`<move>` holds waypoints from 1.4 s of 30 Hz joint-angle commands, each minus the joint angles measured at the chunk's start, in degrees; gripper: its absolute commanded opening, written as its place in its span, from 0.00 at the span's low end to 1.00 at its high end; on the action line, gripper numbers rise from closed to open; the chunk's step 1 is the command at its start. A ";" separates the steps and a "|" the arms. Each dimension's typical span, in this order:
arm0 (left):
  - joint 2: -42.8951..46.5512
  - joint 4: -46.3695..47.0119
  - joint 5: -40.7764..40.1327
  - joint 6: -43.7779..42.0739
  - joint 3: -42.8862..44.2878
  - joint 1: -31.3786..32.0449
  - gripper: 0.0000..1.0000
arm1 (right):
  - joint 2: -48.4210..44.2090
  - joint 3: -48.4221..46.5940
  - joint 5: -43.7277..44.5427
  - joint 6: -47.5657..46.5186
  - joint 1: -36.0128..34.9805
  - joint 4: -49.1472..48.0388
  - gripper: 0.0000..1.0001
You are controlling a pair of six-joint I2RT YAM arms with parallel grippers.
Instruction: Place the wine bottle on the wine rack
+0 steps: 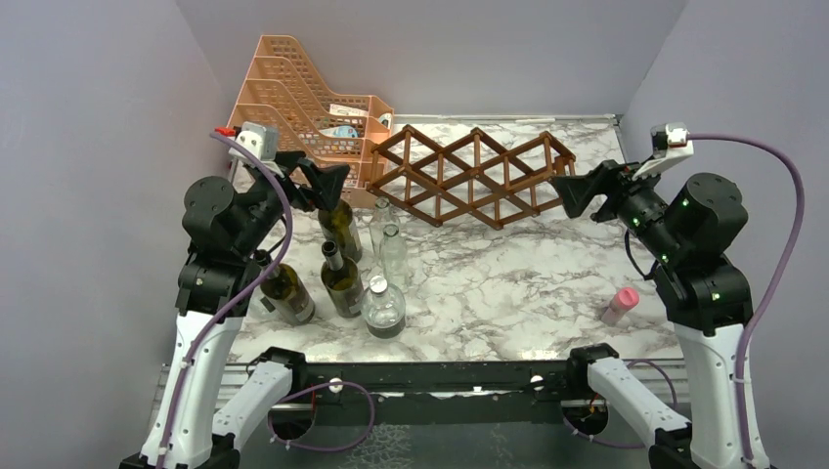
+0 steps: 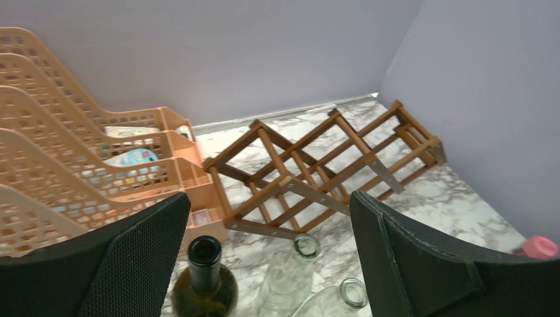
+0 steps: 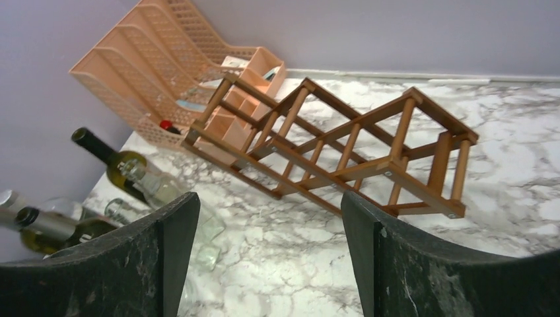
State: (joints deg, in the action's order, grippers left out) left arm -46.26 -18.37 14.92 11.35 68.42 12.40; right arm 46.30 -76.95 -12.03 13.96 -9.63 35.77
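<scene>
Toward back of table [image 1: 508, 283], wine rack [image 1: 474, 176] sits bare beside orange tray [image 1: 293, 93]. We hold left gripper [image 1: 327, 186] spread wide over upright wine bottle [image 1: 339, 230], nothing grasped; likely lining up on neck. Right gripper [image 1: 577, 195] likewise released, empty, near rack's right end, clear of loading path.

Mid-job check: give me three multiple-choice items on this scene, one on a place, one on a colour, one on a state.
1. Where is the wine rack? A) front left corner B) back middle of the table C) at the near edge
2. What colour is the perforated file tray? A) blue B) black C) peach-orange
3. How are the left gripper and right gripper? A) both open, empty B) both shut C) left shut on a bottle

Answers: 1 B, it stands at the rear, beside the tray; 2 C, seen in every view; 3 A, both wrist views show a wide gap with nothing in it.
</scene>
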 commanded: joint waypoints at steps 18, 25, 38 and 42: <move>6.58 16.90 15.06 10.08 -10.38 -2.17 0.99 | 13.92 0.03 -26.82 -4.00 -1.41 -0.36 0.68; 7.55 16.08 15.00 9.49 -10.07 -2.13 0.99 | 20.36 -3.72 -5.12 -4.36 -21.61 -0.72 0.68; 10.90 12.04 12.89 7.11 -8.99 -2.12 0.99 | 33.12 -6.74 16.76 -4.35 -46.19 -5.49 0.68; 11.44 10.82 12.08 5.79 -9.18 -2.08 0.99 | 36.62 -7.42 16.95 -5.15 -49.47 -7.52 0.68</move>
State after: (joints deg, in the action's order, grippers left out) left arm -35.77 -6.24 28.86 19.16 58.65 10.57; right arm 80.77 -81.60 -0.01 10.13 -56.82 32.25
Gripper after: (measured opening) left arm 0.987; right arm 0.679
